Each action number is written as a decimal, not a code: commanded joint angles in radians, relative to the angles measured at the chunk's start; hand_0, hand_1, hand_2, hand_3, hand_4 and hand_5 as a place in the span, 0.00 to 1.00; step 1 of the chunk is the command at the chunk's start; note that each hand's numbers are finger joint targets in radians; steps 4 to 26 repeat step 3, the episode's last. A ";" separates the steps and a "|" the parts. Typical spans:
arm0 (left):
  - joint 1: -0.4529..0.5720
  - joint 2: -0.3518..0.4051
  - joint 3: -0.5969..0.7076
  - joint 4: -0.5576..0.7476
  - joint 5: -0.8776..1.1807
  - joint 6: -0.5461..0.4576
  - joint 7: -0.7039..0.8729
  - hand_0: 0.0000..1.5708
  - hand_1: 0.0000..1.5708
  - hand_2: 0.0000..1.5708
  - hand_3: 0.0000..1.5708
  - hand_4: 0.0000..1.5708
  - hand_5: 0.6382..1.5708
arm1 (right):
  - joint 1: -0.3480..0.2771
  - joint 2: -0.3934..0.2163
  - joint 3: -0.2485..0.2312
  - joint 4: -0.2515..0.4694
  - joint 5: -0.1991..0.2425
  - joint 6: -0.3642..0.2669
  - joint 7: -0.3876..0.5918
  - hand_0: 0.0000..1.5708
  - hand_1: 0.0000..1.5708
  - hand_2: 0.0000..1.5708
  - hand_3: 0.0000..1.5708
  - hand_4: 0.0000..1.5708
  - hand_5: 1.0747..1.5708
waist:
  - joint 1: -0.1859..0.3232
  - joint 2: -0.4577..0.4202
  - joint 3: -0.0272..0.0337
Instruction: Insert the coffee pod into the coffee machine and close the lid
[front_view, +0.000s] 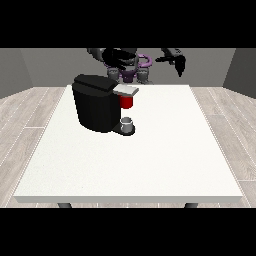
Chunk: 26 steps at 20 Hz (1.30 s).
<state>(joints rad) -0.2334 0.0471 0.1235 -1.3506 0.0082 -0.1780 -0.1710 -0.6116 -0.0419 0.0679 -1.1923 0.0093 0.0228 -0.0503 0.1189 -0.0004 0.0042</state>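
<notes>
Front view: the coffee machine (95, 102) stands near the tabletop's (165, 150) far left edge, its lid (126, 90) lying level over a red part, probably the coffee pod (127, 102) (a cup (128, 121) sits below). A lid left partly unlatched is the risk. The hand at the view's right (177, 62) hangs raised with fingers loosely extended, holding nothing; the hand at the view's left (117, 54) touches nothing I can see, and I cannot tell its fingers.

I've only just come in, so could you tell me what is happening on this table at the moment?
A black coffee machine stands on the white table, with a red part under its grey lid and a small cup on its base. Neither hand is touching it. The hand at the view's right is raised well clear, behind the table's far edge; the hand at the view's left hangs above the machine, against the robot's body.
</notes>
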 joint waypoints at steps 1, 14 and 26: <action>0.034 -0.015 -0.014 -0.014 -0.006 0.020 0.044 0.00 0.00 0.00 0.00 0.12 1.00 | 0.198 0.040 0.094 -0.044 -0.044 -0.014 -0.129 0.00 0.00 0.00 0.00 0.18 1.00 | -0.048 -0.068 -0.0036; 0.099 0.053 0.068 0.011 0.039 -0.012 0.012 0.00 0.00 0.00 0.00 0.12 1.00 | 0.274 0.041 0.086 -0.084 -0.052 0.018 -0.079 0.00 0.00 0.00 0.00 0.10 1.00 | -0.095 -0.120 -0.0041; 0.099 0.053 0.068 0.011 0.039 -0.012 0.012 0.00 0.00 0.00 0.00 0.12 1.00 | 0.274 0.041 0.086 -0.084 -0.052 0.018 -0.079 0.00 0.00 0.00 0.00 0.10 1.00 | -0.095 -0.120 -0.0041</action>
